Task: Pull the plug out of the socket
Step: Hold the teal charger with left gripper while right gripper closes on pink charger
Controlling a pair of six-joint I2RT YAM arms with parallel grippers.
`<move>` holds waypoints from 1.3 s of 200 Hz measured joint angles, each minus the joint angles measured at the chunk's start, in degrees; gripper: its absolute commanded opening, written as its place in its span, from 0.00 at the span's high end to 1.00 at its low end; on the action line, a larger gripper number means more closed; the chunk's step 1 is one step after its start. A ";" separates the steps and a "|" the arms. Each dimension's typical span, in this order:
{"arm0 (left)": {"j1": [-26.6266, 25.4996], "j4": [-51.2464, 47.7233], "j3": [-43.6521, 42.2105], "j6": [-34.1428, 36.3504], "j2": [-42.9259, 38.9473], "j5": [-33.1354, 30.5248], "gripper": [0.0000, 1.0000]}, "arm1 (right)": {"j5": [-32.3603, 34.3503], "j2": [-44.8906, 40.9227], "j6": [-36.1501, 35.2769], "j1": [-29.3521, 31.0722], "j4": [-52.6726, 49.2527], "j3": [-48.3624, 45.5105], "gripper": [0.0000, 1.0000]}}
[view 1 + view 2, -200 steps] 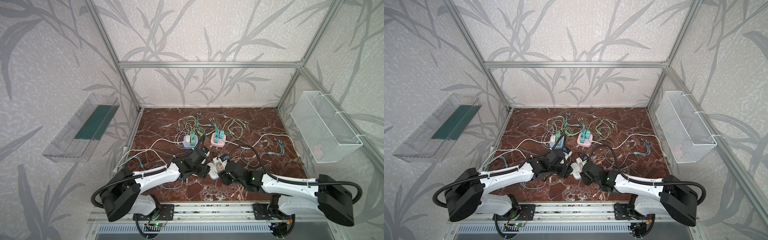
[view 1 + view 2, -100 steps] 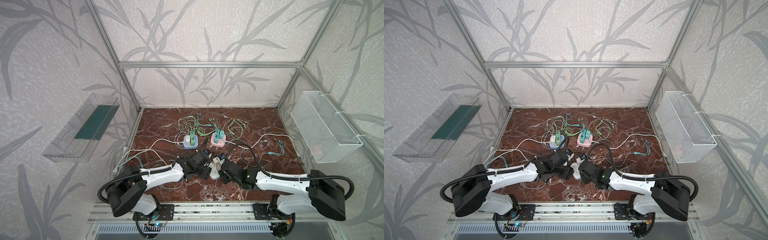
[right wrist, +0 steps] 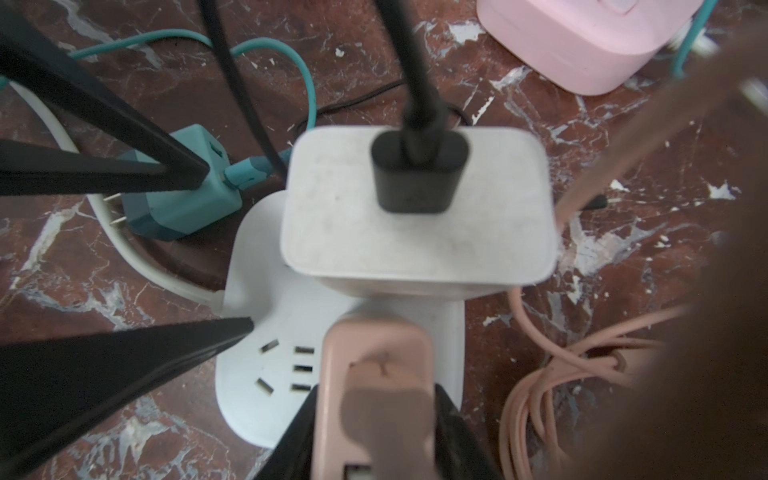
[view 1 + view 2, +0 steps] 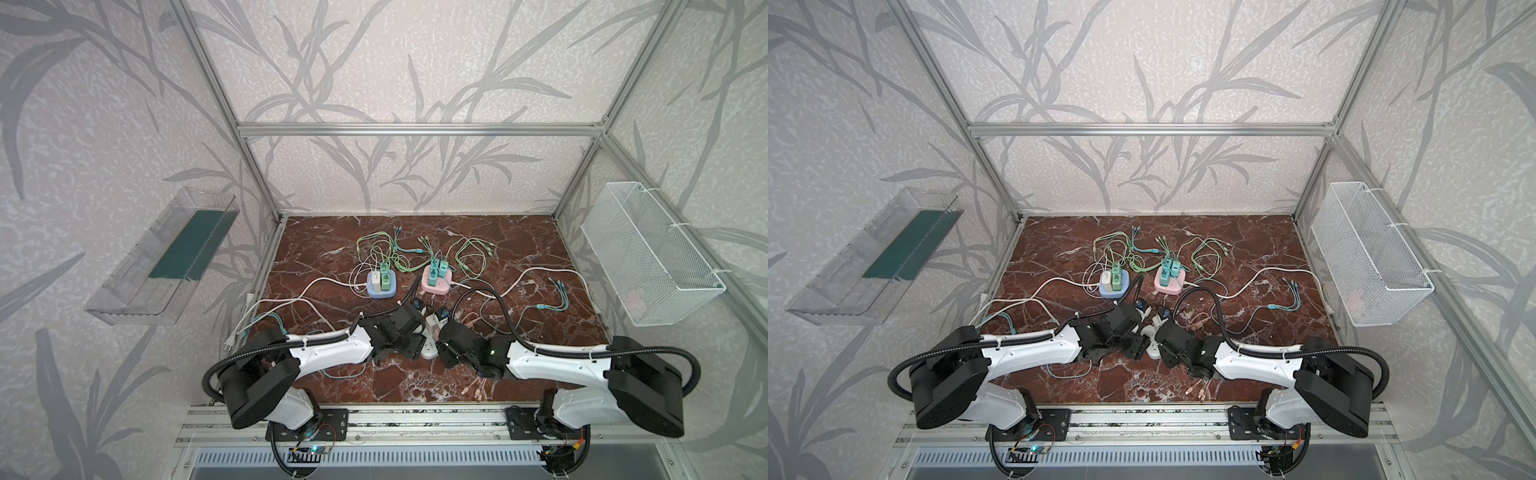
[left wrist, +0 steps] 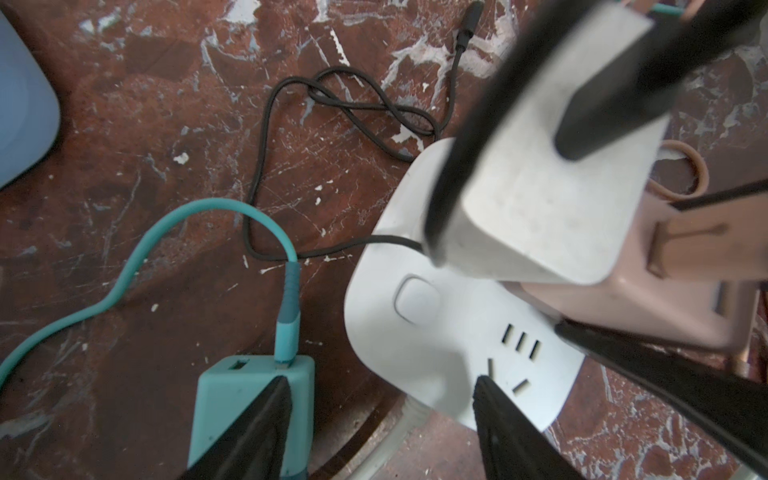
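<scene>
Right gripper (image 3: 377, 388): jaws narrow, one finger flat against each side of the pink plug (image 3: 374, 353), gripping it. Left gripper (image 5: 382, 380): jaws apart, nothing between them; one fingertip rests on the teal plug (image 5: 224, 395), the other on the socket (image 5: 415, 332) face beside a set of bare slots

Table (image 4: 519, 241): dark red marble; both arms reach in from the near edge and meet at its front middle. Wire basket (image 4: 648, 257) on the right wall, clear tray (image 4: 137, 291) on the left wall, both off the table

Socket: white strip, flat on the table between the two grippers. Blue hub (image 4: 382, 294) and pink hub (image 4: 438, 288) farther back, side by side, each carrying plugs with green cords trailing loose

White adapter (image 3: 332, 232): upright in the socket, black lead (image 3: 415, 174) in its top. Pink plug: upright in the socket just beside the adapter; looks seated, prongs hidden. Teal plug: off the socket, on its side on the table just beside it, prongs bare, teal cord (image 5: 208, 207) in its end

Pink cord (image 3: 525, 411) coiled on the table beside the socket. Thin black cable (image 5: 266, 124) looped on the marble near the socket
</scene>
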 measured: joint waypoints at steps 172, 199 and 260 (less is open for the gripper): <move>-2.49 -1.03 4.11 -1.90 4.57 -4.63 0.33 | 0.09 0.81 1.01 0.00 -0.31 0.94 0.87; -2.60 -1.01 4.26 -2.34 4.68 -4.83 0.34 | 0.13 -0.26 1.27 -0.02 -0.96 0.83 0.88; -2.89 -1.99 5.95 -2.56 5.92 -5.14 0.34 | -0.42 -1.07 2.29 -0.72 -1.33 0.31 0.89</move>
